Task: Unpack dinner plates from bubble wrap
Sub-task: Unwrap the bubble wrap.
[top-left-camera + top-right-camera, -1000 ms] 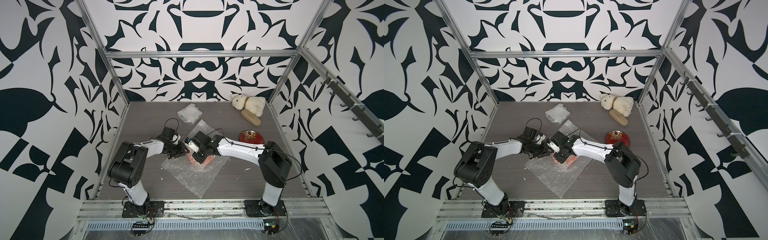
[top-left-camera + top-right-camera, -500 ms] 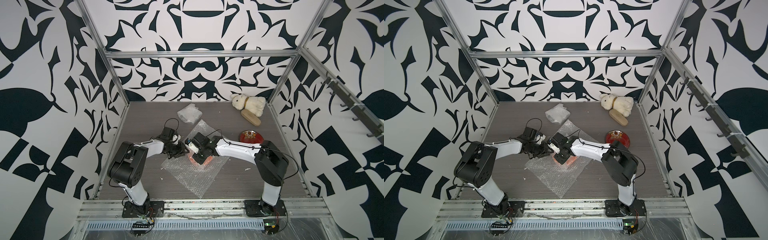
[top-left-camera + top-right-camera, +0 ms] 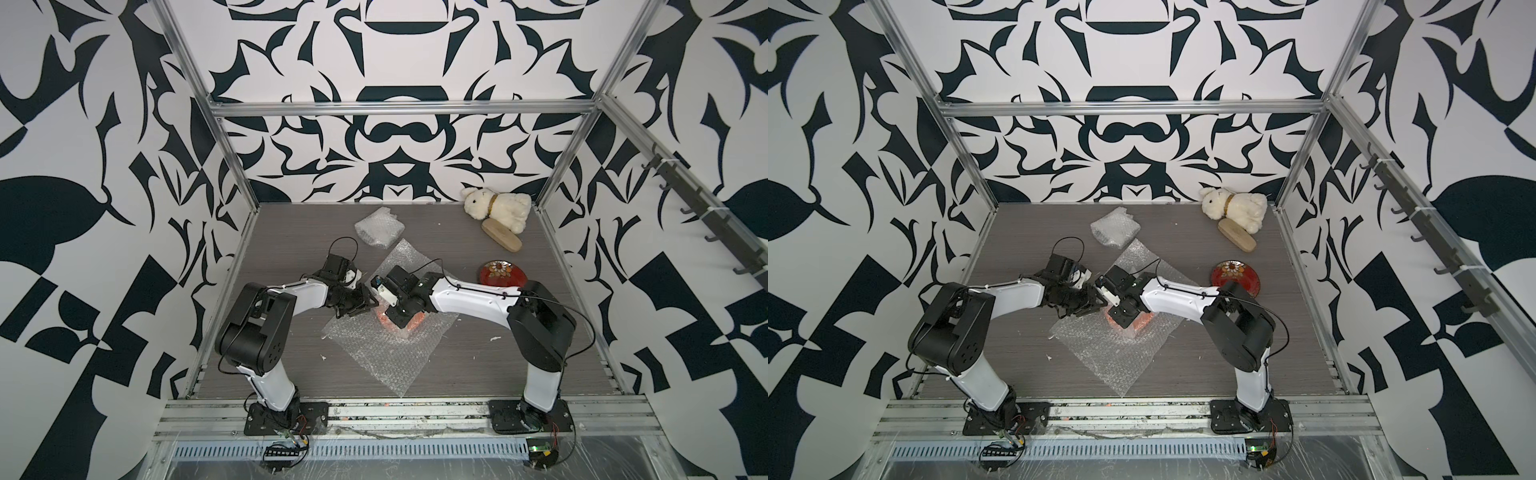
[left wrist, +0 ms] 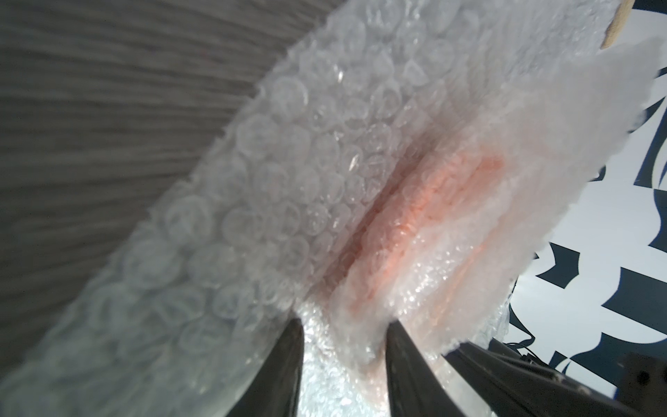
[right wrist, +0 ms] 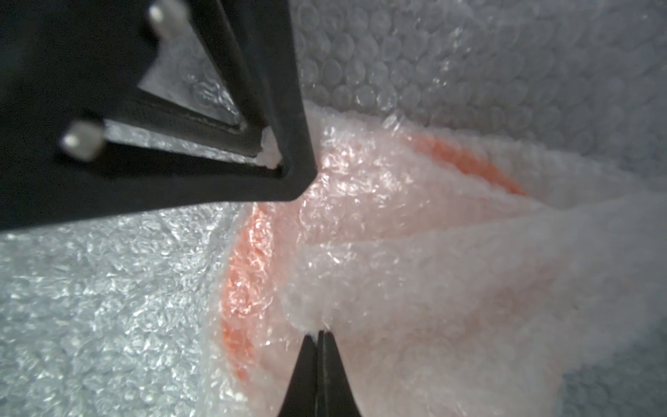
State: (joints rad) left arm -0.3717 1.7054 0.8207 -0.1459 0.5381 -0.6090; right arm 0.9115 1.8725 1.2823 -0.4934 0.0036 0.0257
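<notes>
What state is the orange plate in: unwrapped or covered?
Still covered: the orange plate shows only as colour through folded bubble wrap; the right gripper is shut on a fold.

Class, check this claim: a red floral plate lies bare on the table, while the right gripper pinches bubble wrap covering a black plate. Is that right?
No: the wrapped plate is orange, not black; the right wrist view shows it through the bubble wrap. The red floral plate does lie bare, and the right gripper does pinch the wrap.
</notes>
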